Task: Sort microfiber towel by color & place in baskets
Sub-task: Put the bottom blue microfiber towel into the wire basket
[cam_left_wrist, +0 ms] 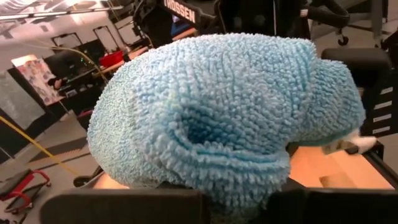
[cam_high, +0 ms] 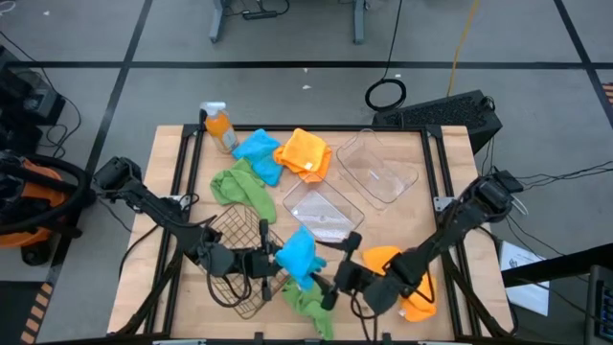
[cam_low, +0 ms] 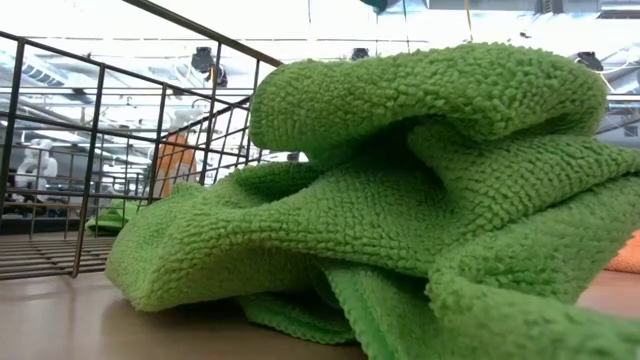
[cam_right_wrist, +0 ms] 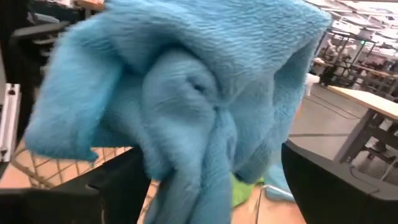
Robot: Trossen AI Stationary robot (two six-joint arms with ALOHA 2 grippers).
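**Blue towel between my two grippers, handover at the wire basket**

From above, my left gripper (cam_high: 271, 261) sits at lower centre of the frame, just over the wire basket's (cam_high: 230, 226) right-hand edge, pinched shut on a blue towel (cam_high: 297, 255). My right gripper (cam_high: 337, 276) comes in from the lower right with its fingers spread wide around the same towel, gripping nothing. A green towel (cam_high: 308, 302) lies below them at the bottom edge, an orange towel (cam_high: 402, 278) shows under my right arm, and up top lie another blue towel (cam_high: 257, 151), a second orange towel (cam_high: 305, 153) and a second green towel (cam_high: 241, 186). Two clear tubs (cam_high: 378, 165) (cam_high: 321, 211) sit empty at centre and upper right

At table height, the near green towel (cam_low: 400, 220) fills the frame, basket wires at left

My left wrist camera shows only the blue towel (cam_left_wrist: 224, 112) bunched in front of my fingers

My right wrist camera shows the towel (cam_right_wrist: 186, 93) hanging between my open fingers (cam_right_wrist: 336, 180), basket mesh lower left

I judge sorting is barely begun: no basket holds a towel. Next, one gripper must take sole hold and carry this towel into its chosen basket
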